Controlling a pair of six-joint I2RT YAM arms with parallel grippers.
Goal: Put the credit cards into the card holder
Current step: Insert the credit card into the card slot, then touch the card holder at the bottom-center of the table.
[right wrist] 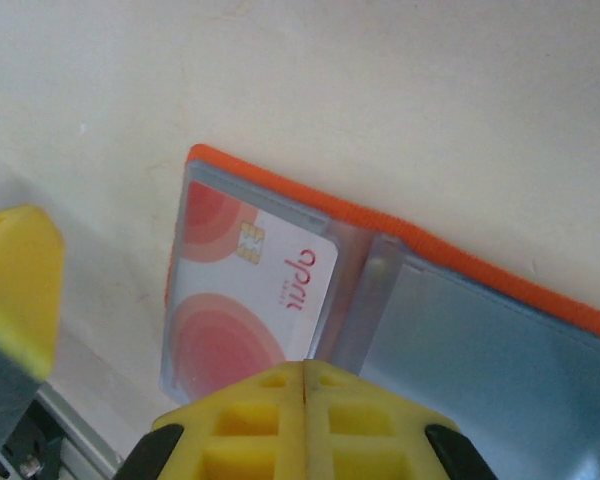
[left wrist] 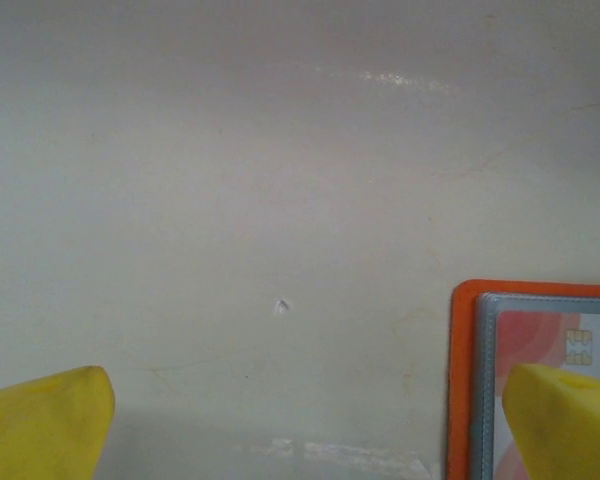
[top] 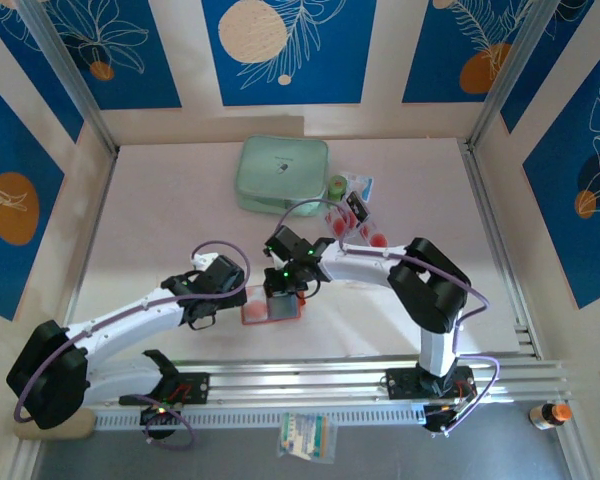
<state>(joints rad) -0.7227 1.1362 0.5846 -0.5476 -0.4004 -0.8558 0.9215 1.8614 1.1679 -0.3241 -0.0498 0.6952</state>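
Now the holder [top: 285, 308] lies opened flat on the desk [top: 160, 220], near the front edge and between the two arms. Its long axis goes from left to right in the top view. In the right wrist view the grey pockets face up, with the orange rim around them. One card [right wrist: 250, 290] sits in the end pocket. The long side of this card seems to run parallel to the fold, so across the long axis of the holder, and its chip is toward the orange rim.

The right tool [right wrist: 305, 385] hangs just above the holder with its two yellow fingers pressed together and nothing between them. The left tool [left wrist: 305, 425] is beside the left end of the holder, wide apart and holding nothing.

Other cards [top: 365, 232] lie farther back on the desk, well apart from the holder and near a green case [top: 282, 175].
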